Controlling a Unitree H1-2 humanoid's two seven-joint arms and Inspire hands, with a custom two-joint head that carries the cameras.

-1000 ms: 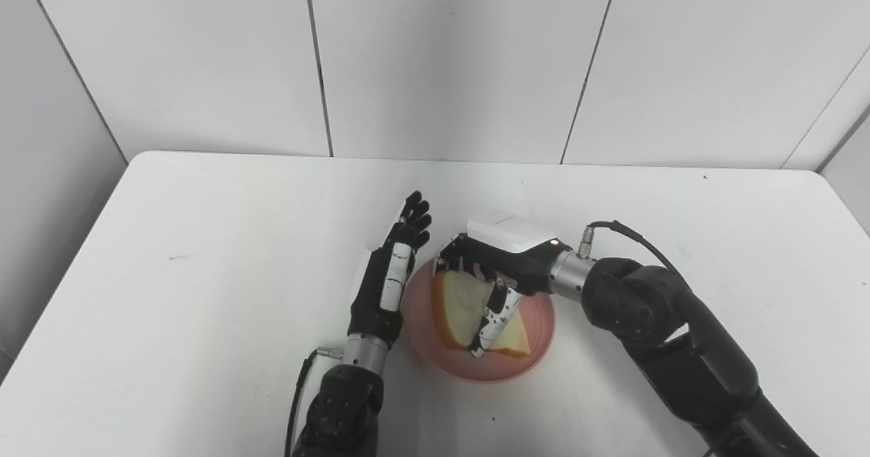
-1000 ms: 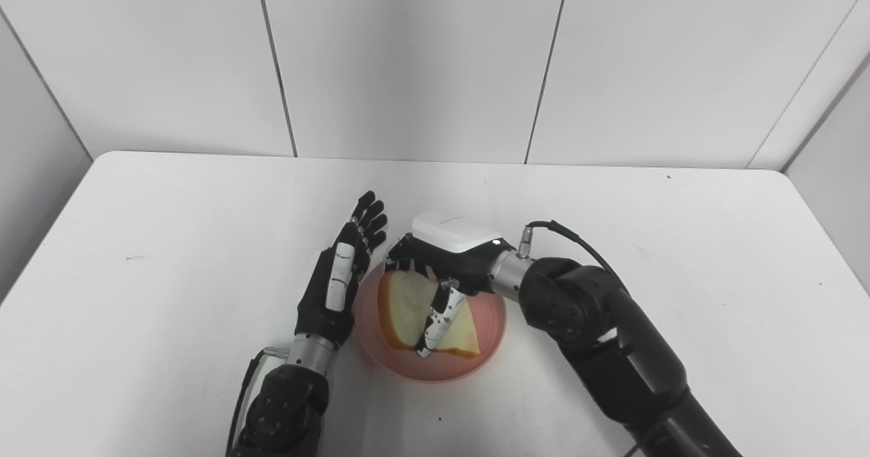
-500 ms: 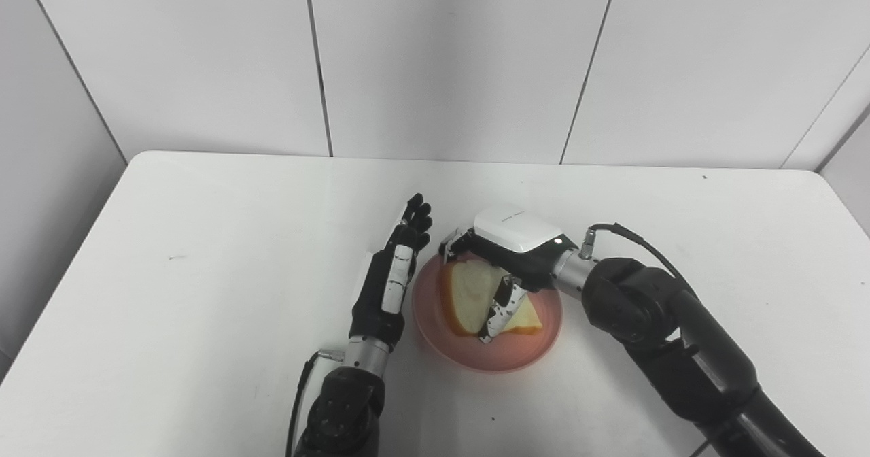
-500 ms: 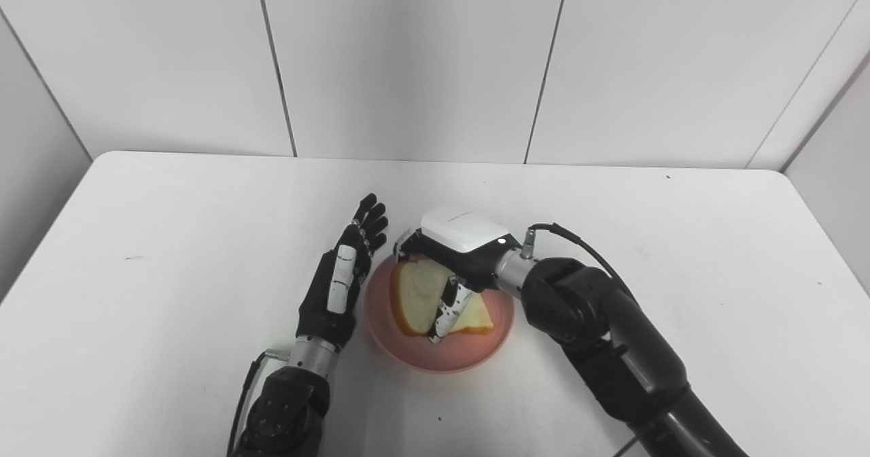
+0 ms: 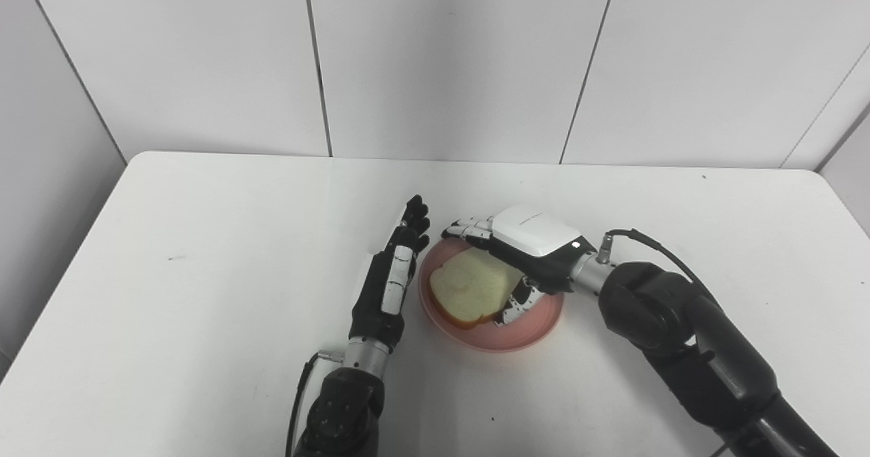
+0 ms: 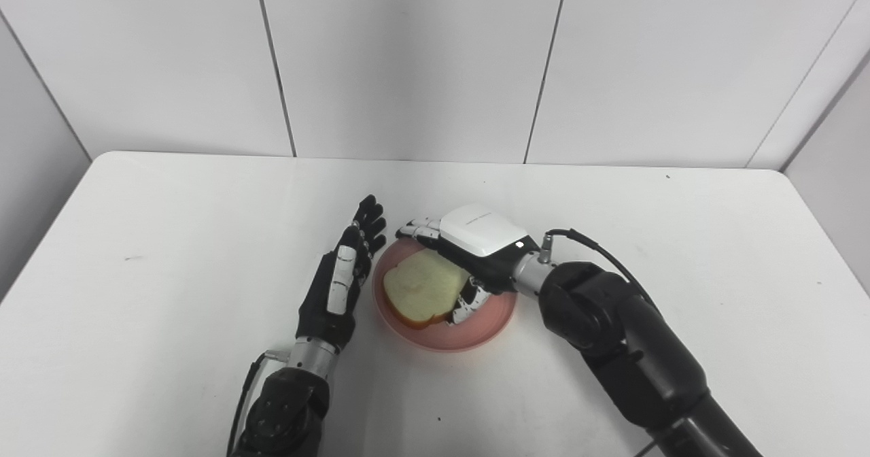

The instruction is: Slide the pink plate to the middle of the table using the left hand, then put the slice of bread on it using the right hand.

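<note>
The pink plate sits near the middle of the white table. A slice of bread lies flat on it, toward its left side. My right hand hovers over the plate's far right part, open, with its fingers stretched out above the far rim and its thumb beside the bread's right edge. My left hand stands on edge just left of the plate, open and flat, fingers pointing away from me; whether it touches the rim I cannot tell.
White wall panels rise behind the table's far edge. A black cable loops off my right wrist above the table.
The bread was held tilted over the plate and now lies flat on it. My right hand has spread its fingers and let go. The plate has shifted slightly right and farther away.
</note>
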